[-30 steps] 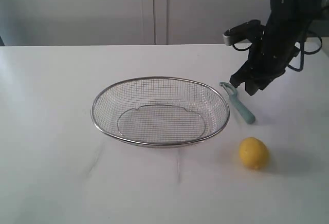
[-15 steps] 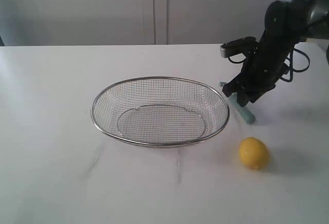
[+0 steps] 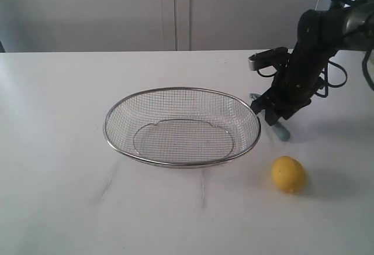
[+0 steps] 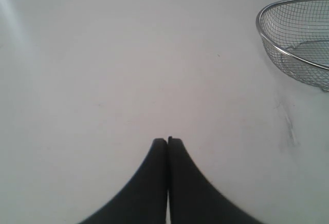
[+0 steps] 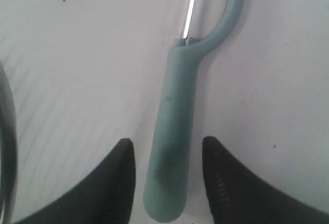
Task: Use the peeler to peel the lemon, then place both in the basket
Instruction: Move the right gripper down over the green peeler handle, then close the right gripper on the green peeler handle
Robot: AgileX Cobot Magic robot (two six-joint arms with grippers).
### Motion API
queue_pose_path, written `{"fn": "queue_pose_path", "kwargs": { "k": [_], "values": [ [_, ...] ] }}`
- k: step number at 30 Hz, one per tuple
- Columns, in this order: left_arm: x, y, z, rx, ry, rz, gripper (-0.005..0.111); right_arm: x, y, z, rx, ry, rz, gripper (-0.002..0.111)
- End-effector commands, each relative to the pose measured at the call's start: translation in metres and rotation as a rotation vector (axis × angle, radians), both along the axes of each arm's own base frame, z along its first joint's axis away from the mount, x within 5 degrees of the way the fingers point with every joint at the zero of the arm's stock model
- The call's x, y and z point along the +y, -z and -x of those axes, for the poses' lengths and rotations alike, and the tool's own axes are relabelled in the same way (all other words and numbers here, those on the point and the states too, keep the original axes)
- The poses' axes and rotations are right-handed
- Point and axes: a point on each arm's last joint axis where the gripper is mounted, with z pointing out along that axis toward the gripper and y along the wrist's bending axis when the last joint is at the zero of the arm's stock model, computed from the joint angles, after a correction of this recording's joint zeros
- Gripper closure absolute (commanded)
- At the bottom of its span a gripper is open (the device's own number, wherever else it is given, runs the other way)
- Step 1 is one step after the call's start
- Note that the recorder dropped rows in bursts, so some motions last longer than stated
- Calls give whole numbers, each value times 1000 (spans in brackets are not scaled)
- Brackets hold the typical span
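Now right gripper [image 5: 167,154] spread wide, straddling peeler [image 5: 172,147] handle, not clamped. Lemon [image 3: 288,173] at basket's [image 3: 182,162] 4 o'clock. Left gripper [image 4: 167,141] closed, empty.

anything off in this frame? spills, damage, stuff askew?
Nothing stands out. The basket sits upright and empty, the lemon lies whole on the table, and the peeler lies flat between the open right gripper fingers. Faint scuffs mark the table.
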Motion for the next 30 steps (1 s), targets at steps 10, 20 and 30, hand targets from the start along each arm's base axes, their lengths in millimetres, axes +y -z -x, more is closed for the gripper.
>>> {"fn": "queue_pose_path", "kwargs": {
  "k": [10,20,30],
  "values": [
    [0,1,0,-1,3,13,107,-1,22,-3,40,12,-2,67],
    [0,1,0,-1,3,13,107,-1,30,-3,62,33,-3,67],
    [0,1,0,-1,3,13,107,-1,31,-3,64,34,3,81]
  ]
}}
